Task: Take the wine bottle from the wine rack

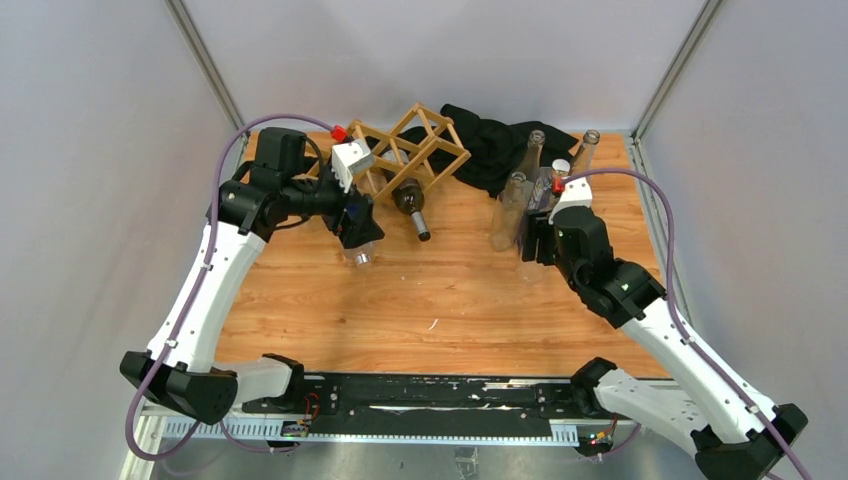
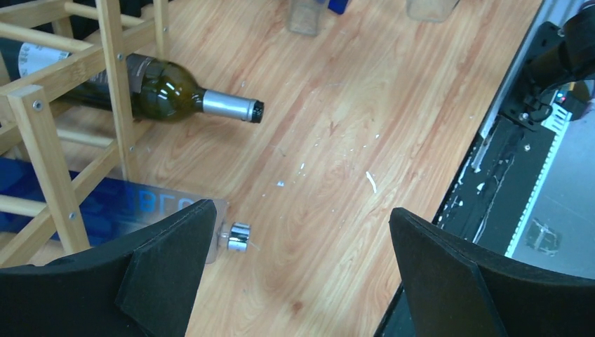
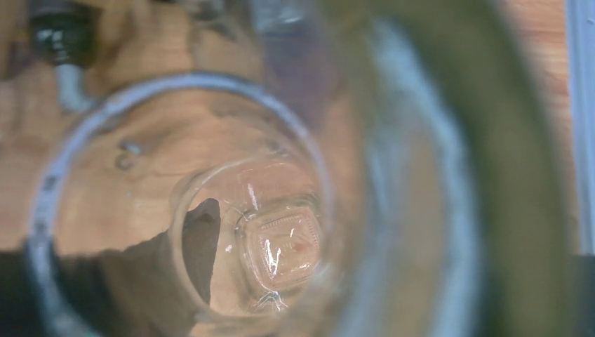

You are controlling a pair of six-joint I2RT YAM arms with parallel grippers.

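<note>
The light wood lattice wine rack (image 1: pixel 425 140) (image 2: pixel 42 133) stands at the back of the table. A dark green wine bottle (image 1: pixel 410 200) (image 2: pixel 168 88) lies in a lower cell, its silver-foiled neck poking out toward the front. My left gripper (image 1: pixel 358 238) (image 2: pixel 302 210) hovers just left of that neck, open wide, with bare table and a clear bottle's silver cap seen between its black pads (image 2: pixel 168 260). My right gripper (image 1: pixel 528 238) is at a standing clear glass bottle (image 1: pixel 508 205). The right wrist view looks down that bottle's mouth (image 3: pixel 273 239), with one dark finger (image 3: pixel 105 295) seen through the glass.
A clear bottle with a blue label and silver cap (image 2: pixel 237 237) lies on the table under my left finger, by the rack's foot. More empty glass bottles (image 1: pixel 532 150) (image 1: pixel 585 148) stand at the back right, next to a black cloth (image 1: pixel 495 145).
</note>
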